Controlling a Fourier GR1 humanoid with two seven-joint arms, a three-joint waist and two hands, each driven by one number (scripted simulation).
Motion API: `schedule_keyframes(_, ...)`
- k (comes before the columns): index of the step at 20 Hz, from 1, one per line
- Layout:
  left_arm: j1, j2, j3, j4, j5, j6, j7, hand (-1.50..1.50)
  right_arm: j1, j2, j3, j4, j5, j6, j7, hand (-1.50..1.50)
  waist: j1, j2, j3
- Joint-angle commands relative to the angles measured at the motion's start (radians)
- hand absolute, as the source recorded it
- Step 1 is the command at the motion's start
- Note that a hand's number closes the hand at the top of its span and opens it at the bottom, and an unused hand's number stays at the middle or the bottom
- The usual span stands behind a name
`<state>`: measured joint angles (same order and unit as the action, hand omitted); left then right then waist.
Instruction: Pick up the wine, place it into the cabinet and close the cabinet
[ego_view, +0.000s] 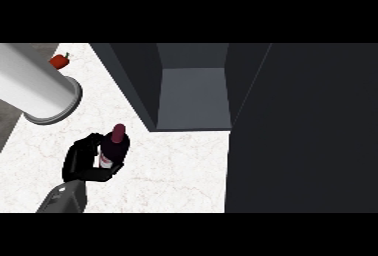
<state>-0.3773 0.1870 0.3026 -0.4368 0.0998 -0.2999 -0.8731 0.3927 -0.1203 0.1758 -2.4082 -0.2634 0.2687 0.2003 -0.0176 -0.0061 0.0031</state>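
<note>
now left robot hand (83, 162) grips wine (114, 145) (upright) near open cabinet (193, 95).

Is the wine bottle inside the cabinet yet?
No, the wine bottle is over the counter in the left hand, in front of the open cabinet.

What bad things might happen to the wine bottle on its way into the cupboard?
1. The left hand curls round the wine bottle from two sides only, so it might slip or tip while being lifted.
2. The cabinet opening looks narrow between its dark walls, so the bottle could bump an edge going in.
3. The big open door stands close by, and the arm might knock it.
</note>
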Motion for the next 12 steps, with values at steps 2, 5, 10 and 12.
schedule_keyframes(2,0.072,-0.081,-0.106,-0.15,-0.095,0.155,-0.024,1.5,0.058,-0.013,-0.007,-0.116,-0.033,0.001,0.024,-1.5,0.016,-0.002,-0.001)
schedule_keyframes(5,0.119,-0.106,-0.149,-0.241,-0.137,0.249,0.018,1.5,0.008,0.002,0.018,-0.113,0.0,-0.036,0.056,-1.5,0.022,-0.001,-0.002)
schedule_keyframes(10,0.201,-0.156,-0.221,-0.477,-0.149,0.298,0.235,1.5,0.028,-0.012,0.014,-0.138,-0.019,-0.027,0.07,-1.5,0.023,-0.002,-0.001)
schedule_keyframes(12,0.161,-0.179,-0.241,-0.546,-0.162,0.347,0.314,1.5,0.019,-0.029,-0.057,-0.084,-0.067,-0.005,0.044,-1.5,0.018,0.001,-0.002)
